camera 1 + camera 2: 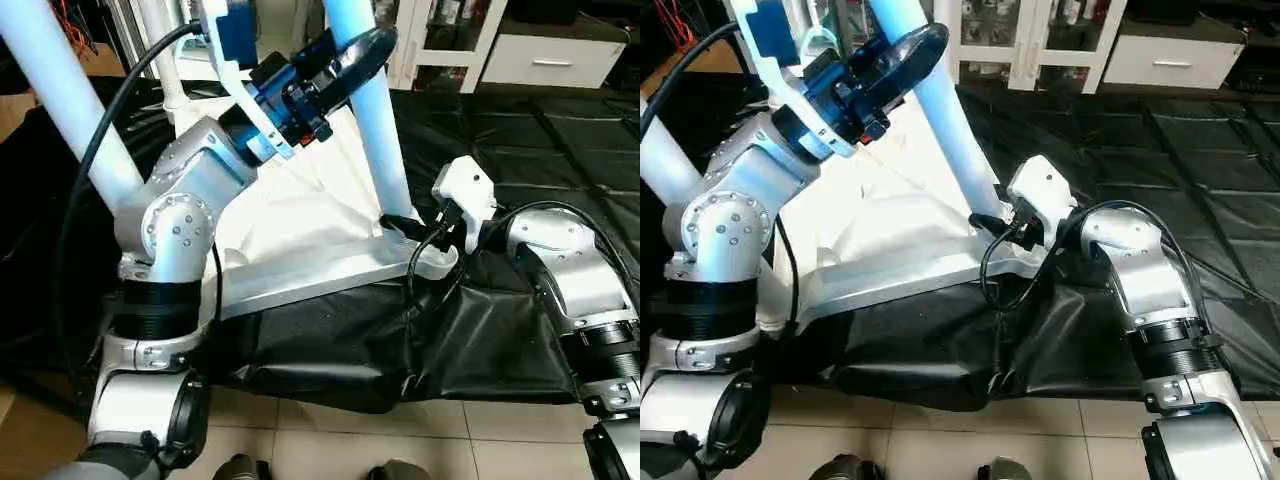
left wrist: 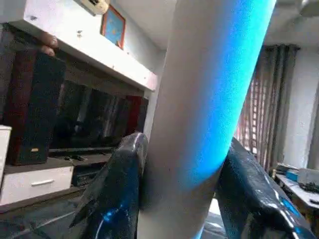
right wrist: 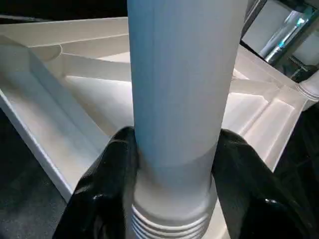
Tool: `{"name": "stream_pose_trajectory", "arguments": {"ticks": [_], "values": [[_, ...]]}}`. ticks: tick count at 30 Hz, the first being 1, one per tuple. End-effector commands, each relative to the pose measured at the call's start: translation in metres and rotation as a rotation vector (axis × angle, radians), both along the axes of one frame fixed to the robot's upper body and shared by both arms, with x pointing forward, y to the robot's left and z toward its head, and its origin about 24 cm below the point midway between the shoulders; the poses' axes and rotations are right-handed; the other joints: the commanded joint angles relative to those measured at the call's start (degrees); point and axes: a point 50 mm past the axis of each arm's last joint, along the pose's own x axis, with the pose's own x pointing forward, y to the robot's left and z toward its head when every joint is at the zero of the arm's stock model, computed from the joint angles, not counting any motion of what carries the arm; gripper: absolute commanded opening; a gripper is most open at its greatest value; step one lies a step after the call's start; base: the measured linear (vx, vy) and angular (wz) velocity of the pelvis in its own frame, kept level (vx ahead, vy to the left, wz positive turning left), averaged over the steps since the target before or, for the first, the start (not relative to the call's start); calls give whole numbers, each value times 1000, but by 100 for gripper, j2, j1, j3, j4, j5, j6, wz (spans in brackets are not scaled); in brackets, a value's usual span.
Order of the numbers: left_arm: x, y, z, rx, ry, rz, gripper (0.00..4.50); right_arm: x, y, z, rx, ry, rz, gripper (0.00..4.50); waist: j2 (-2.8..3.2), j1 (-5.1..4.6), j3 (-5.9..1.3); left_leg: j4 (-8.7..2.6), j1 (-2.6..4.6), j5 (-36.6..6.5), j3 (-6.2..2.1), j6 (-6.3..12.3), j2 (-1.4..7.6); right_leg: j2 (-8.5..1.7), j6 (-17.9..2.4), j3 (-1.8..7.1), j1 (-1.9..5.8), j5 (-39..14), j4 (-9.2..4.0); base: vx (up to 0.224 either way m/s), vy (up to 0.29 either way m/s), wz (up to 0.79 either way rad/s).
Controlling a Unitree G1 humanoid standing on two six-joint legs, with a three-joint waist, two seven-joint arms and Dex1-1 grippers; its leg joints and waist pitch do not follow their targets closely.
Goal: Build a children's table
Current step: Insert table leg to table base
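Gripping high and low, both arms are on the same leg (image 1: 385, 150). The left gripper (image 1: 345, 62) is clamped around the upper part of the tube, a black finger (image 2: 117, 191) pressed on each side. The right gripper (image 3: 172, 191) is closed on the leg's base, just above its ribbed end, where it meets the corner socket (image 1: 432, 262). The top (image 1: 300, 235) lies upside down on a black sheet (image 1: 500, 160) over a table, ribs showing. Another leg (image 1: 75, 110) stands up at the left corner. A white cabinet (image 1: 470, 35) sits behind.
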Motion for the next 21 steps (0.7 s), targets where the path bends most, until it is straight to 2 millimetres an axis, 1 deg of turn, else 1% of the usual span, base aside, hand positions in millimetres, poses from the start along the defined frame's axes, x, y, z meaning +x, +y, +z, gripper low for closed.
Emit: {"name": "stream_pose_trajectory", "arguments": {"ticks": [1, 2, 4, 7, 9, 11, 12, 13, 14, 16, 17, 18, 19, 20, 21], "values": [[-1, -4, 3, -15, -7, -17, 181, 3, 1, 10, 22, -32, 7, 185, -64, 17, -697, -286, 144, 182, -121, 740, 107, -172, -1638, 179, 463, 939, -322, 0, 0, 0], [0, -3, 4, -15, -8, -12, 178, 3, 2, 11, 27, -31, 8, 220, -60, 19, -697, -285, 147, 176, -120, 740, 108, -176, -1647, 179, 458, 934, -324, 0, 0, 0], [1, -2, 4, -20, -10, 0, 177, 2, 2, 12, 41, -36, 13, 255, -58, 19, -704, -280, 144, 190, -119, 746, 106, -174, -1650, 181, 463, 986, -317, 0, 0, 0], [1, -2, 6, -14, -37, 33, 175, 3, 2, 16, 81, -59, 1, 265, -67, 20, -711, -275, 139, 257, -120, 778, 103, -174, -1659, 178, 461, 1100, -307, 0, 0, 0], [-2, -3, 8, -2, -83, 69, 172, 4, 3, 20, 115, -92, -16, 290, -58, 26, -715, -272, 137, 293, -127, 807, 111, -185, -1645, 178, 458, 1102, -311, 0, 0, 0], [-3, -4, 9, 7, -108, 92, 169, 4, 5, 20, 121, -107, -24, 302, -53, 27, -722, -266, 139, 355, -128, 821, 118, -184, -1636, 171, 451, 1147, -299, 0, 0, 0], [-7, -7, 9, 0, -133, 113, 166, 5, 9, 19, 109, -152, -54, 321, -49, 28, -721, -261, 134, 376, -129, 830, 123, -191, -1641, 169, 442, 1166, -293, 0, 0, 0], [-7, -7, 9, -1, -135, 116, 165, 5, 9, 19, 107, -158, -57, 334, -51, 31, -723, -260, 134, 410, -132, 829, 126, -193, -1632, 166, 438, 1171, -293, 0, 0, 0], [-8, -7, 9, 5, -156, 154, 165, 5, 13, 19, 94, -196, -68, 334, -49, 34, -722, -261, 132, 413, -134, 825, 130, -196, -1633, 162, 436, 1158, -293, 0, 0, 0], [-8, -5, 10, -2, -186, 248, 162, 4, 22, 19, 76, -259, -68, 354, -57, 20, -721, -256, 111, 427, -138, 823, 126, -196, -1573, 159, 444, 1125, -301, 0, 0, 0], [-7, -2, 11, -17, -189, 302, 162, 4, 28, 19, 70, -276, -87, 354, -65, 18, -718, -262, 118, 352, -135, 808, 121, -195, -1545, 159, 446, 1044, -310, 0, 0, 0], [-5, 1, 11, -35, -193, 361, 162, 5, 33, 22, 52, -331, -168, 367, -53, 0, -709, -272, 109, 377, -144, 765, 123, -181, -1498, 155, 448, 992, -312, 0, 0, 0], [-5, 1, 11, -38, -193, 368, 161, 6, 34, 22, 47, -341, -187, 375, -53, 0, -709, -272, 109, 377, -144, 765, 123, -181, -1498, 155, 448, 992, -312, 0, 0, 0], [-3, 4, 12, -51, -188, 402, 161, 7, 38, 22, 23, -364, -243, 379, -44, -6, -710, -273, 119, 429, -153, 700, 128, -181, -1454, 155, 429, 935, -313, 0, 0, 0], [-1, 7, 12, -67, -178, 425, 161, 0, 51, 23, 64, -337, -103, 379, -48, -21, -705, -285, 127, 349, -137, 637, 104, -164, -1444, 157, 440, 850, -327, 0, 0, 0]]}}
